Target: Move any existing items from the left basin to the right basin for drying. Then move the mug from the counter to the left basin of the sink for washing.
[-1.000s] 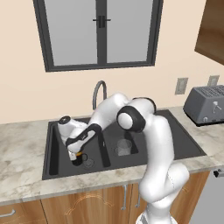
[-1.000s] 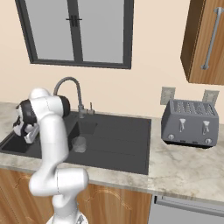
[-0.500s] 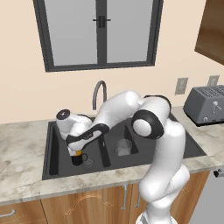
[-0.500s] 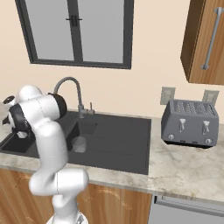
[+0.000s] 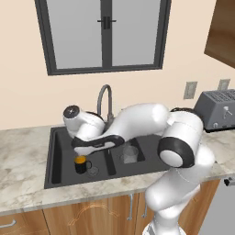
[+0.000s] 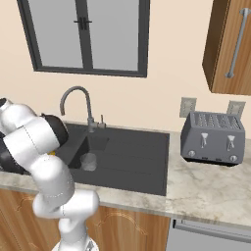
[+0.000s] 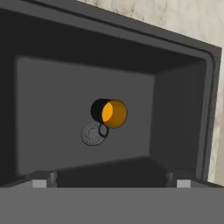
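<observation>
At the left of the left base view the marbled counter (image 5: 23, 156) runs up to the black sink (image 5: 54, 176); in its wide left basin (image 5: 62, 156), lower left of centre, the black mug (image 5: 81, 165) stands upright on the floor with its orange inside showing, just beside the round drain (image 5: 93, 171); the robot's hand hangs over that basin above the mug, apart from it. In the hand view the mug (image 7: 109, 113) sits near the middle of the frame on the basin floor, its handle toward the drain (image 7: 92, 134) just below it; the gripper (image 7: 111, 181) is spread wide with nothing between its tips, which rise at the lower left and lower right of that frame. Further right in the left base view, past the divider, the narrow right basin (image 5: 137, 153) holds the clear glass (image 5: 130, 153), upright, clear of the white arm that crosses above it; the curved tap (image 5: 104, 98) rises behind it at the centre. In the right base view the glass (image 6: 88, 161) stands at lower left in the small bowl, the ribbed drainboard (image 6: 137, 162) lies in the middle, and a grey toaster (image 6: 212, 138) sits on the counter at the right, below a wooden cabinet (image 6: 230, 44).
</observation>
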Controlling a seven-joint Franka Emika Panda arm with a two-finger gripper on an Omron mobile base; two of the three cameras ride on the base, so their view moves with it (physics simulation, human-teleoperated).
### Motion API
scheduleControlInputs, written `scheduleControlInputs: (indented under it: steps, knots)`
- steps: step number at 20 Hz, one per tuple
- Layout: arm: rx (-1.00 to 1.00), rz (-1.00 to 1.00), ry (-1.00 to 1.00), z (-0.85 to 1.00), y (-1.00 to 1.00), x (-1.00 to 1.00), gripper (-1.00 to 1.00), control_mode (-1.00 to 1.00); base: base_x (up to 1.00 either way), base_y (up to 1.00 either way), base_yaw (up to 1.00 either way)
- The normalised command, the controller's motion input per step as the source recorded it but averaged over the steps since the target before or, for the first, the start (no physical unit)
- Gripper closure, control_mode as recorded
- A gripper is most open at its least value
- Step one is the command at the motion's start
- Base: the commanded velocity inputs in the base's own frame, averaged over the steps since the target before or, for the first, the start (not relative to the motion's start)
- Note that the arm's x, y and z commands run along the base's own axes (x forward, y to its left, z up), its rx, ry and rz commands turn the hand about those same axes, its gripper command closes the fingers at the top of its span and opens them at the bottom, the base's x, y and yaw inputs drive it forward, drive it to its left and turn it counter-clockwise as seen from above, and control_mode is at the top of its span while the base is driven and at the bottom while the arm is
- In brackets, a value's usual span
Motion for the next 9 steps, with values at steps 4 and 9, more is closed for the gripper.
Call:
scheduleControlInputs:
  steps: [4, 9]
  knots:
    - [0.07, 0.0, -0.14, 0.48, -0.63, -0.43, -1.0, -1.0, 0.0, 0.0, 0.0]
    - [0.08, 0.0, -0.15, 0.43, -0.63, -0.51, -1.0, -1.0, 0.0, 0.0, 0.0]
